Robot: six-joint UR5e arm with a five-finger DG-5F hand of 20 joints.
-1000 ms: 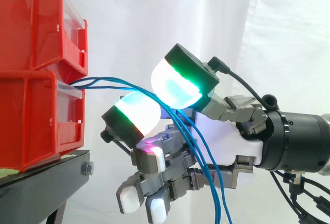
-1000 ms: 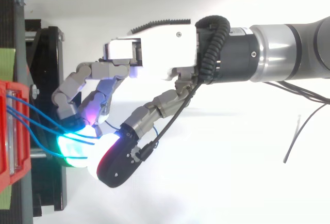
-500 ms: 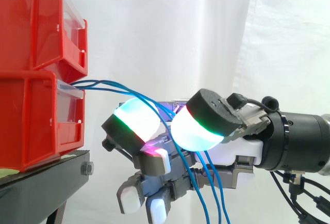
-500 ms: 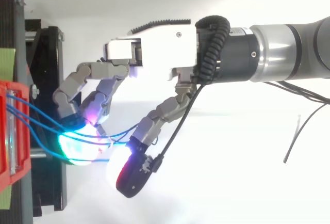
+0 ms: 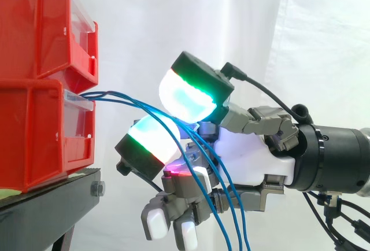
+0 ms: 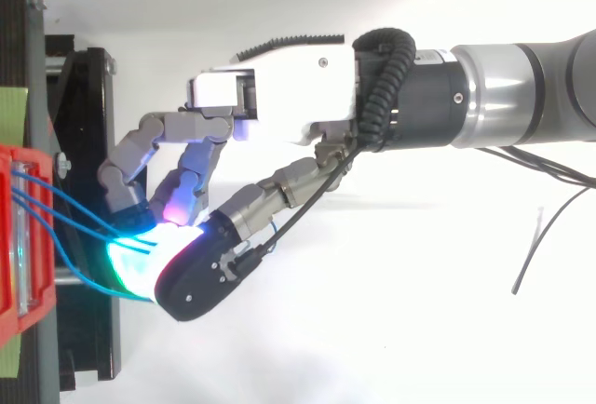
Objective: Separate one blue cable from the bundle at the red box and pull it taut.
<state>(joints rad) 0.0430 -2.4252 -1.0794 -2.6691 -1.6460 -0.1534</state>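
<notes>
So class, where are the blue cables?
In the side view, the blue cables run from the lower red bin at left, down across the hand.

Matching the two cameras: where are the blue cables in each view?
Side view: cables leave the lower red bin at centre left, then drop past the hand to the bottom edge.
Top view: cables at far left, between bin and hand.
Shared landmark: the red bin.

The arm (image 6: 521, 87) comes in level, and the hand (image 5: 248, 158) at its end has its lower fingers (image 5: 173, 210) curled down and inward below the palm. The thumb (image 5: 193, 92) arches over the foremost finger's glowing green-white pad (image 5: 150, 141), close above it, with blue cables (image 5: 124, 96) threaded between the two
</notes>
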